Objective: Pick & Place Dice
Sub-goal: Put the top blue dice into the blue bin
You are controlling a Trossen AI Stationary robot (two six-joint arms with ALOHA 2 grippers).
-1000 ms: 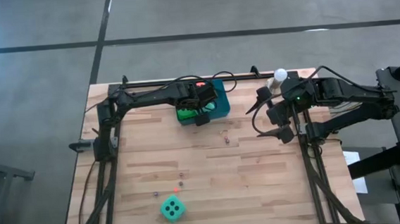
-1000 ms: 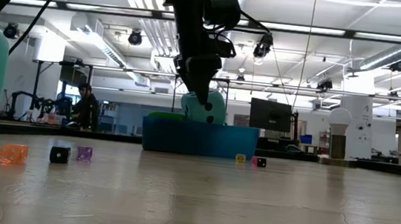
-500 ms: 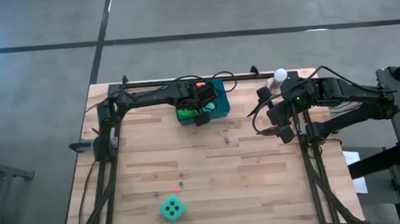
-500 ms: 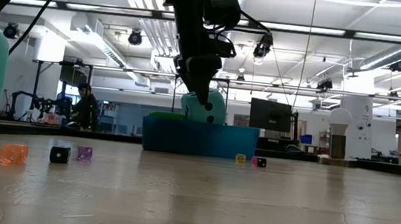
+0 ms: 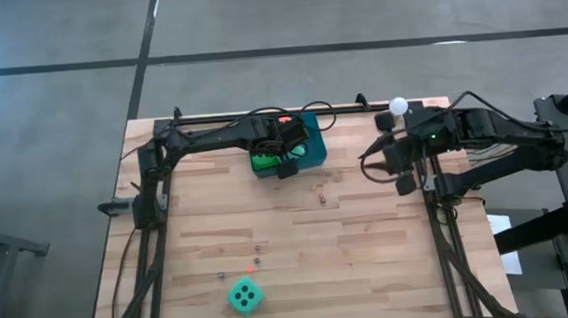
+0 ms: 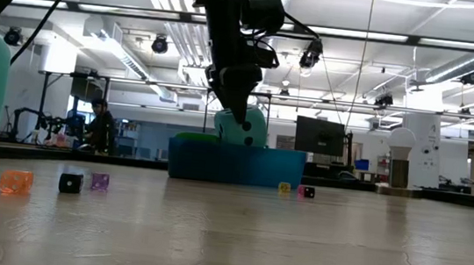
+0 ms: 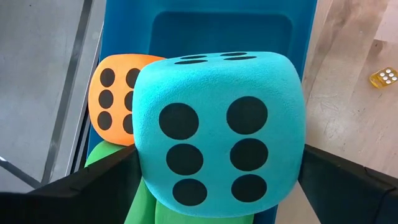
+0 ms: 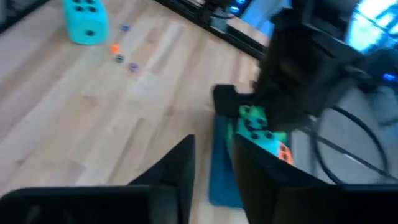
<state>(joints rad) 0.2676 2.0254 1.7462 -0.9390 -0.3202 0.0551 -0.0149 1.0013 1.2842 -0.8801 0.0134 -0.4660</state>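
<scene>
Left arm reached across the far edge of the table; the left gripper [image 5: 285, 164] hung over the blue tray [image 5: 314, 137] at far centre. Its fingers [image 7: 93, 180] were spread wide on either side of a teal die [image 7: 219, 134], six-pip face toward the wrist camera. Whether the pads pressed the foam or merely flanked it could not be told. From the low view the die sat just under the gripper, showing above the tray's front wall [image 6: 235, 163].

Beneath and beside that die, inside the tray: the orange-red die [image 7: 115, 96] against the tray's wall, and a bright green die [image 7: 109, 155] partly hidden below it.

Second teal die [image 5: 245, 297] lay alone near the front edge of the table, left of centre, well apart from the tray. A few tiny dice [image 5: 255, 249] lay scattered on the wood just beyond it, and two more [image 5: 318, 192] nearer the tray.

Right side: the right gripper [image 5: 402, 183] stood above the table's right edge, near the white ball [image 5: 397, 104]. Its two fingers [image 8: 180, 165] stood close together with a narrow gap, nothing between them.
</scene>
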